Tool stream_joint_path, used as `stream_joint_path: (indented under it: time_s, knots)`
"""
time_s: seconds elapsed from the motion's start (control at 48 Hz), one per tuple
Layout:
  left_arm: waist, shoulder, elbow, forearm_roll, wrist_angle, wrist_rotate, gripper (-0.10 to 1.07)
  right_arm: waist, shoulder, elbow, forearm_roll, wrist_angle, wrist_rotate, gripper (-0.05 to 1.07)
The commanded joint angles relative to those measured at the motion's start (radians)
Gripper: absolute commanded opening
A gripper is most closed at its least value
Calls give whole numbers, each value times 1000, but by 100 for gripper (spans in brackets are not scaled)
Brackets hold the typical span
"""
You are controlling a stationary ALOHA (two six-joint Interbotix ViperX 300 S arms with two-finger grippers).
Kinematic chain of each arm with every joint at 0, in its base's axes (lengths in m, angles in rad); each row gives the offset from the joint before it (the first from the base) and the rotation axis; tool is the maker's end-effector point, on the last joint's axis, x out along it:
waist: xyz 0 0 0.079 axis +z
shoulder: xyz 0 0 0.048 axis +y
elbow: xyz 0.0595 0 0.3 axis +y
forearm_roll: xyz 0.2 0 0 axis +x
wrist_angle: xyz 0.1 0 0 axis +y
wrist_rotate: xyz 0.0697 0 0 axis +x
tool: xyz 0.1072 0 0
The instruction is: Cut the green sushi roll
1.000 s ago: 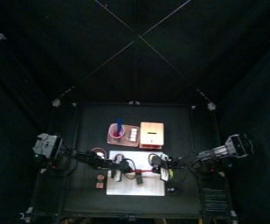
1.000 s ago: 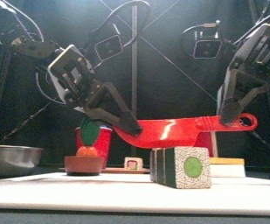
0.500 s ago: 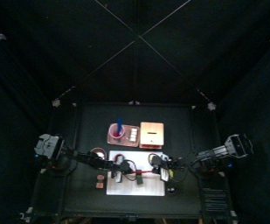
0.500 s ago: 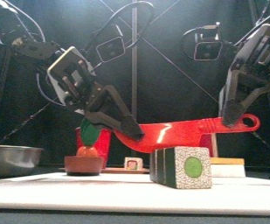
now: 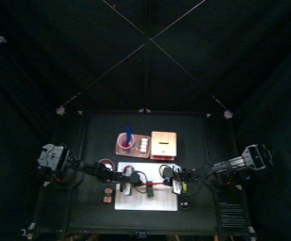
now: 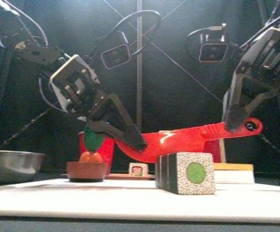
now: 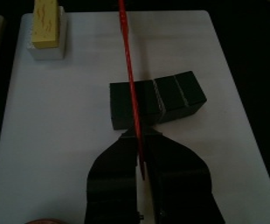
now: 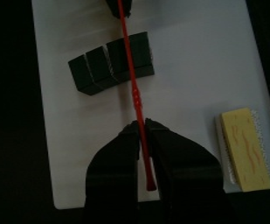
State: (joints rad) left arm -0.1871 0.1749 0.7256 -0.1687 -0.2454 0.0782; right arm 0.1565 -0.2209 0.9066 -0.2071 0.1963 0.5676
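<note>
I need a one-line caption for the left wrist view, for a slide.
Left claw holds a red knife over the green sushi roll on the white board.

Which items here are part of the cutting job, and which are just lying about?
In the job: green roll; red knife, held by left pincer and right pincer; white board.
Lying about: yellow block; metal bowl; carrot in holder.

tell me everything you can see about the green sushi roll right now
The green sushi roll is a short, dark green, blocky log lying on its side on the white board. Grooves divide it into segments still pressed together. Its end face shows white rice around a green centre. A thin red knife, held between both grippers, crosses above it; contact cannot be judged.
</note>
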Motion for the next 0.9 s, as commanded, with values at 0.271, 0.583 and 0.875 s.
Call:
stream_joint_path:
  time_s: [0.271,0.583,0.875]
  knots:
    - [14,23,5,55,55,8,37,15,109,-5,66,-2,5,45]
    - [14,-6,-15,95,78,9,37,12,80,-26,51,38,2,45]
    - [-3,-92,-25,173,80,8,37,34,-40,-34,29,143,3,45]
